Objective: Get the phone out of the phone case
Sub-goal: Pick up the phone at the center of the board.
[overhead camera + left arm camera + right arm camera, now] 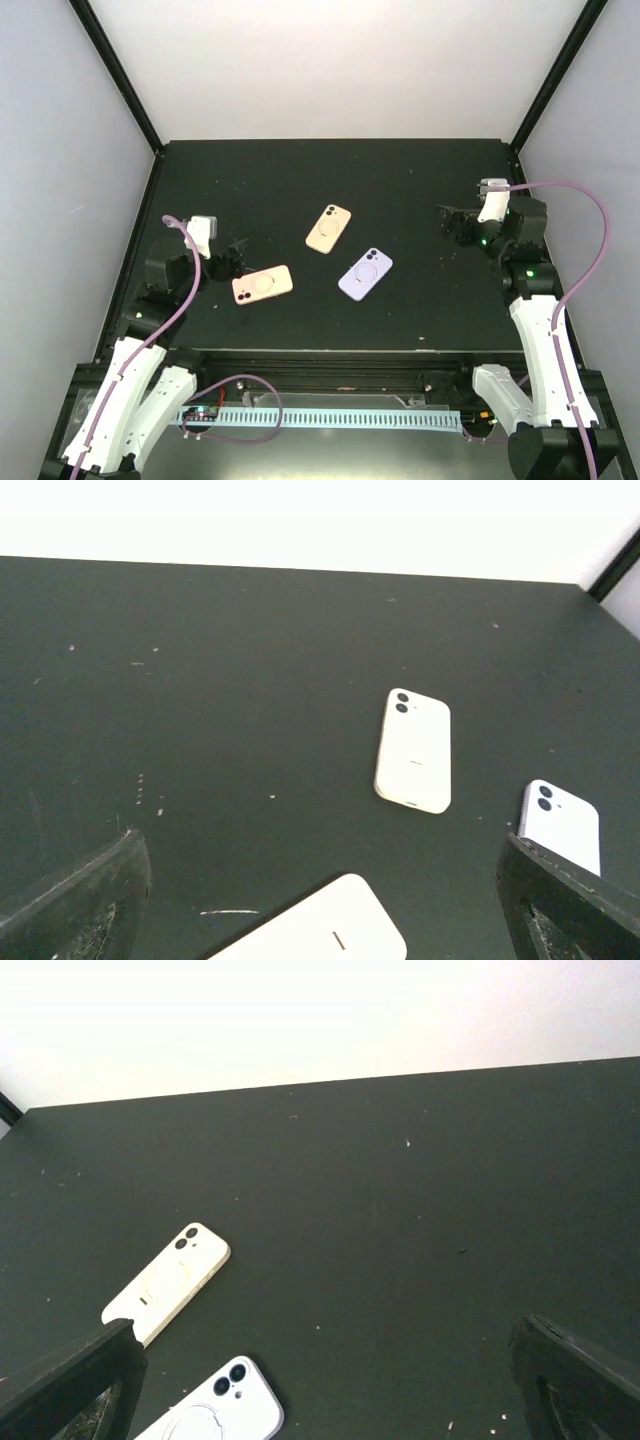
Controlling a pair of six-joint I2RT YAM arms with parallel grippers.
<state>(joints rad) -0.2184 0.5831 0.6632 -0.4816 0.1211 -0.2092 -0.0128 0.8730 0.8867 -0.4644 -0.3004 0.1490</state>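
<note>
Top external view: three phones in cases are seen lying flat on the black table [300, 180]; each one is laid with its back up, so the little camera eyes are shown
Pink phone [262, 285]: it is laid on the left part of the table; it is found just beside the left gripper [236, 262], a bit nearer the front edge than the tips; it is not touched
Orange phone [328, 229]: it is laid in the middle, farther back; it is set apart from both grippers
Purple phone [365, 274]: it is laid to the right of the pink phone; no gripper is near it
Left gripper: its jaws are spread wide; nothing is held between them
Left wrist view: the two dark fingers [80, 900] are seen in the bottom corners; one end of the pink phone is seen low down between them; the other two phones are seen farther off to the right
Right gripper [450, 225]: it is seen at the right side of the table, well apart from all three phones; its jaws are spread wide too; nothing is gripped
Right wrist view: mostly bare table is seen between the fingers; the orange phone and the purple phone are seen off by the left finger
</note>
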